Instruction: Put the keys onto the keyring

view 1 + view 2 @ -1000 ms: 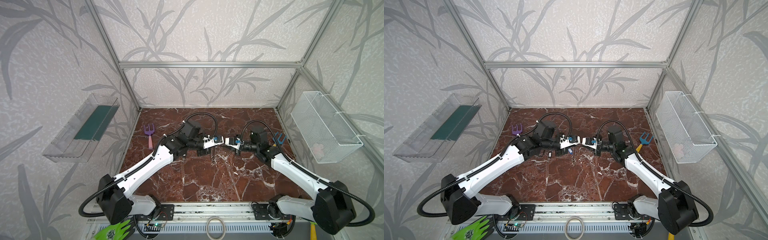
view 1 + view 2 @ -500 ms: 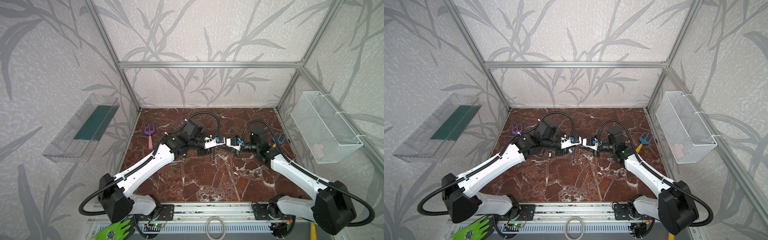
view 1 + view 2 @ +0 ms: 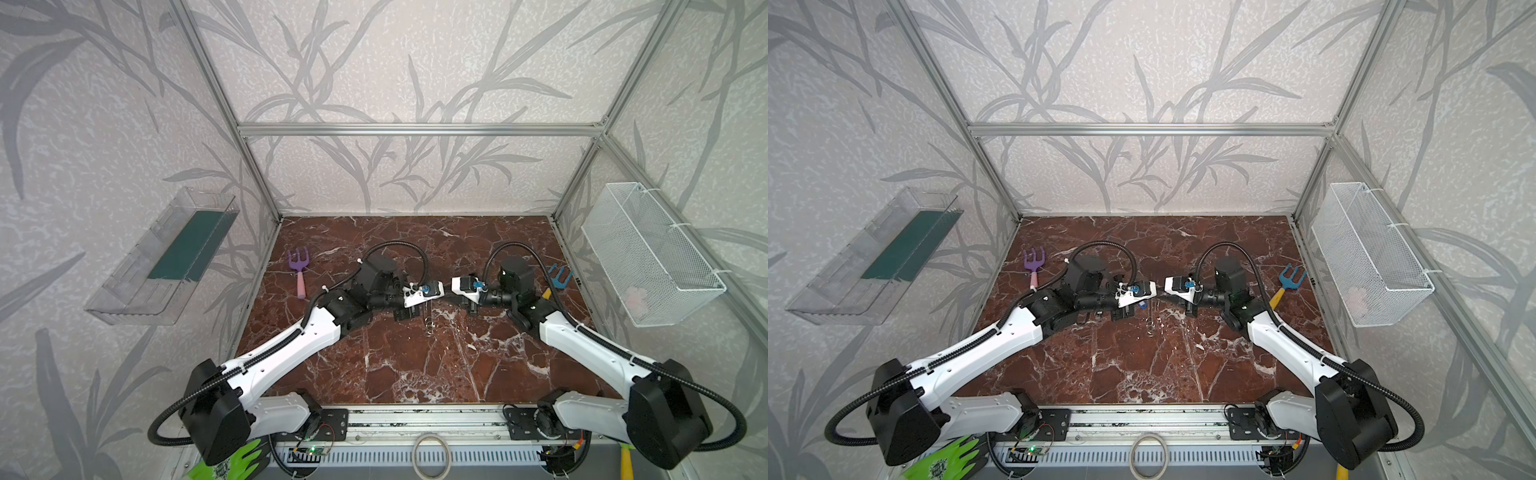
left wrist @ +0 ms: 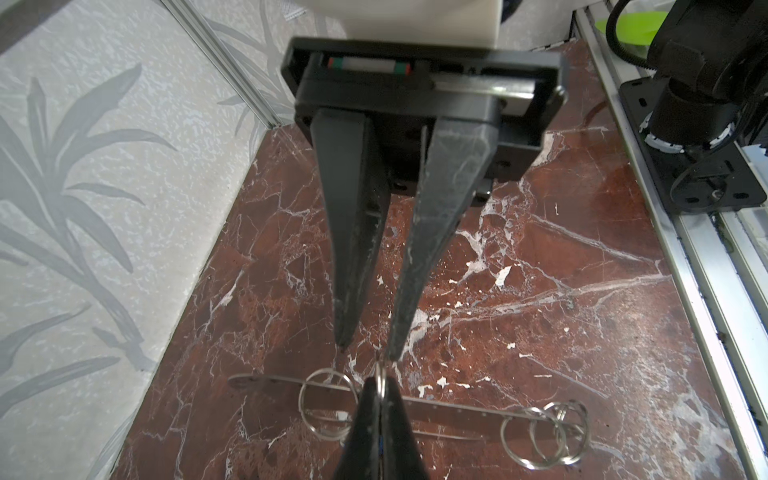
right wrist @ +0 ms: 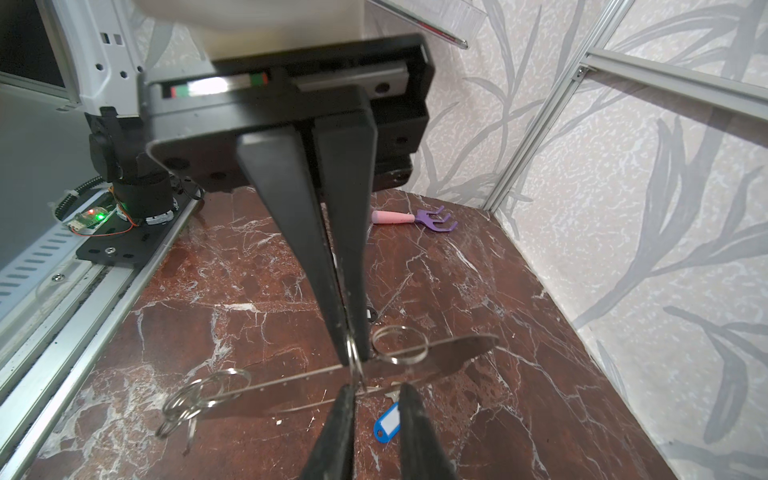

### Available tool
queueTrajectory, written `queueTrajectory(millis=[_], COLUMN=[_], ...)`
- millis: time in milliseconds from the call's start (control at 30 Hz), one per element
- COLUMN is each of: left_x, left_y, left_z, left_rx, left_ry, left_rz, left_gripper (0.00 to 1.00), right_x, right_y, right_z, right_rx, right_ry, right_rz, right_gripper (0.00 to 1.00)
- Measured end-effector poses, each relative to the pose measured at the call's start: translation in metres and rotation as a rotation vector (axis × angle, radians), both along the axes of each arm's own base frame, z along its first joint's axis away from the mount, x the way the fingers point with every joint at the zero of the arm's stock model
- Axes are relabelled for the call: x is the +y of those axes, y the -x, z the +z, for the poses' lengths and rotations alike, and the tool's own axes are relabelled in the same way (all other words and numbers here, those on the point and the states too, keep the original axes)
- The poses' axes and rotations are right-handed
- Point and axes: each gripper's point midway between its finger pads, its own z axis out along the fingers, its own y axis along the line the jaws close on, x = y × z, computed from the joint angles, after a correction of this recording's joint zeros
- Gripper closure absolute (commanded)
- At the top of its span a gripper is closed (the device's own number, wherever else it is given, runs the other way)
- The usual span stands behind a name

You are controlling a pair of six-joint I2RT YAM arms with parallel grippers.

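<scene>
The keyring (image 4: 457, 409) is a thin grey plate carrying several split rings (image 4: 544, 432), and it sits low over the marble between both arms (image 3: 429, 322). My left gripper (image 4: 380, 380) is shut on one split ring, seen edge-on. My right gripper (image 5: 376, 390) faces it tip to tip with its fingers apart and nothing between them. One right fingertip (image 4: 395, 353) sits right beside the held ring. The key with the blue tag (image 5: 386, 424) shows through the right gripper's gap, by the plate. I cannot tell whether it is threaded on. A small black-and-white piece (image 5: 370, 312), perhaps the other key, lies behind.
A purple toy rake (image 3: 298, 266) lies at the back left and a blue one (image 3: 559, 276) at the right edge. A wire basket (image 3: 648, 253) hangs on the right wall, a clear tray (image 3: 166, 257) on the left. A pale ring (image 3: 431, 455) rests on the front rail.
The left wrist has turned and dropped slightly with the ring, and the gap between the two gripper bodies has widened a little. Neither gripper's jaws have changed.
</scene>
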Motion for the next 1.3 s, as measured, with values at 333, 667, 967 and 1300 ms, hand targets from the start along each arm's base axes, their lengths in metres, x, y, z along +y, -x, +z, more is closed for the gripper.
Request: queueTrajectory(millis=[333,667,967,1300], left_x=[-0.002,0.0,-0.003,-0.004], left_y=[-0.002,-0.004,-0.002,-0.002], left_z=[0.029,0.055,0.055,0.053], left_rx=[-0.005,-0.007,0.003,0.006], left_ry=[0.242,0.372,0.381,0.378], left_rz=[-0.041,-0.072,-0.098,-0.103], left_gripper=[1.0,1.0,1.0,1.0], right_x=[-0.008,-0.005,-0.004,0.001], right_y=[-0.006,-0.001,0.001,0.008], right_z=[0.006,0.02,0.042,0.052], right_rx=[0.048,0.065,0.054,0.076], right_ry=[-0.072,-0.123,-0.195,-0.252], right_rz=[-0.029,0.003,0.029,0.111], right_gripper=[0.79,0.8,0.77,0.77])
